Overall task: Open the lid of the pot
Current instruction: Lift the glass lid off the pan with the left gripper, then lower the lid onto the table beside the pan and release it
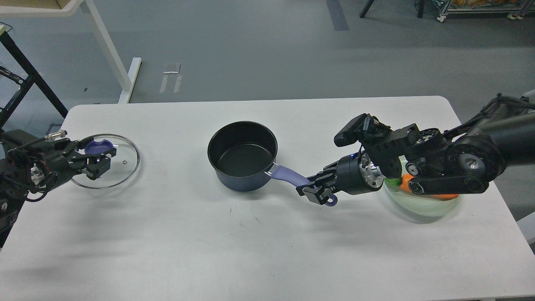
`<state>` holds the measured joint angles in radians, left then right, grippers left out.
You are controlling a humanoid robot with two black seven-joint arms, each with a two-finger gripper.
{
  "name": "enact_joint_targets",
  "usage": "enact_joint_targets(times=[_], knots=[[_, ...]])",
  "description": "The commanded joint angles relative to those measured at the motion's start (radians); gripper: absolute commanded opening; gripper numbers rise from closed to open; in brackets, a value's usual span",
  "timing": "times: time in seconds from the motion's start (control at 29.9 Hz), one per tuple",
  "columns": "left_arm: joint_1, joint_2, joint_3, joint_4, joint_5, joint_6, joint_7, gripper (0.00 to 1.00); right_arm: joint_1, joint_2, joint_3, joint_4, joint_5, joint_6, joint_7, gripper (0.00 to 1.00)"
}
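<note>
A dark blue pot (243, 155) stands uncovered in the middle of the white table (250, 251), its inside black and empty. Its purple handle (290, 175) points right. My right gripper (316, 189) is shut on the handle's end. The glass lid (113, 165) with a purple knob (99, 146) is at the table's left side, low over or on the surface; I cannot tell which. My left gripper (97, 158) is shut on the lid's knob.
A pale green bowl (422, 205) holding an orange thing (407, 182) sits at the right, partly under my right arm. A white desk leg (109, 50) and black frame (25, 71) stand beyond the table's far left.
</note>
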<state>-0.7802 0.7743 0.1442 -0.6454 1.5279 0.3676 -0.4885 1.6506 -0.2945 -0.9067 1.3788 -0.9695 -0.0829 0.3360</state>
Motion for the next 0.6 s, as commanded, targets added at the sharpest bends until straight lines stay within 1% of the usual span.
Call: enact_joint_targets(times=[0.0, 0.43, 0.53, 0.57], knots=[[0.003, -0.006, 0.006, 0.004, -0.02, 0.001, 0.0, 0.41, 0.003, 0.0, 0.0, -0.001, 0.0, 0.0, 0.0, 0.18], [0.015, -0.047, 0.017, -0.002, -0.048, -0.003, 0.0, 0.43, 0.001, -0.002, 0.002, 0.0, 0.0, 0.0, 0.0, 0.18], [0.016, -0.049, 0.017, -0.002, -0.048, -0.003, 0.0, 0.48, 0.001, 0.0, 0.002, 0.0, 0.0, 0.0, 0.0, 0.19], [0.018, -0.049, 0.017, -0.002, -0.048, -0.003, 0.0, 0.54, 0.0, 0.0, 0.0, 0.0, 0.0, 0.0, 0.0, 0.19]])
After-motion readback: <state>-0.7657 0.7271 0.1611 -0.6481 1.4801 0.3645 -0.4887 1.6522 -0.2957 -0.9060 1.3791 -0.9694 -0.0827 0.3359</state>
